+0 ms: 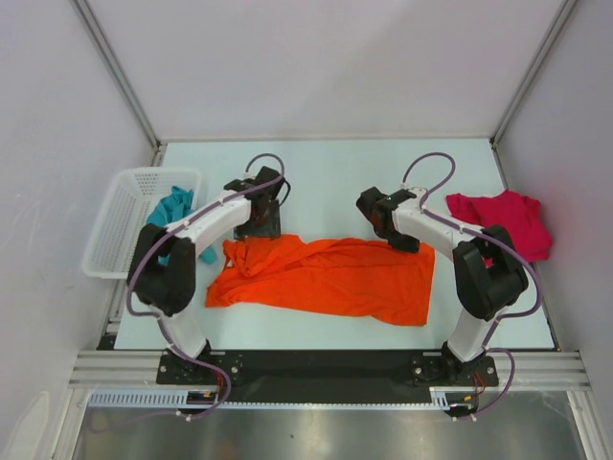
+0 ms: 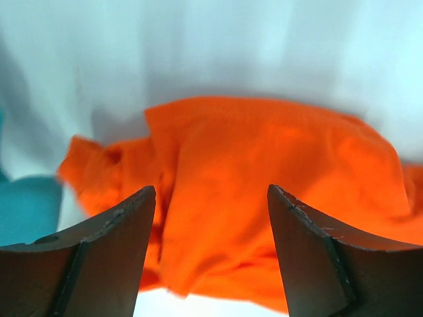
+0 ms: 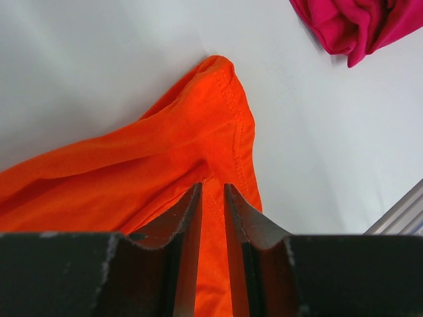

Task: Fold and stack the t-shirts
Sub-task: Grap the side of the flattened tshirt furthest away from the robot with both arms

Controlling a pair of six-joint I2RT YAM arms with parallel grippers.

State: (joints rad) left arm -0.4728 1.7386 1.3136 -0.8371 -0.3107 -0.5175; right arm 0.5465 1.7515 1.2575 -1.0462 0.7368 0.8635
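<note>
Spreading stage only: orange t-shirt [image 1: 326,278] lies open on worktop [image 1: 326,172] between arms, left end bunched, no fold yet. Left jaws apart above bunched end; right jaws nearly closed above its right corner. Crimson t-shirt [image 1: 503,218] crumpled at right, teal t-shirt [image 1: 172,206] in basket [image 1: 120,225]. No stack.

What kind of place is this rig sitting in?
Likely a lab robot test cell, not a home: plain white wall panels on aluminium framing, two arms bolted to the table edge, and an orange t-shirt plus white mesh basket as props.
</note>
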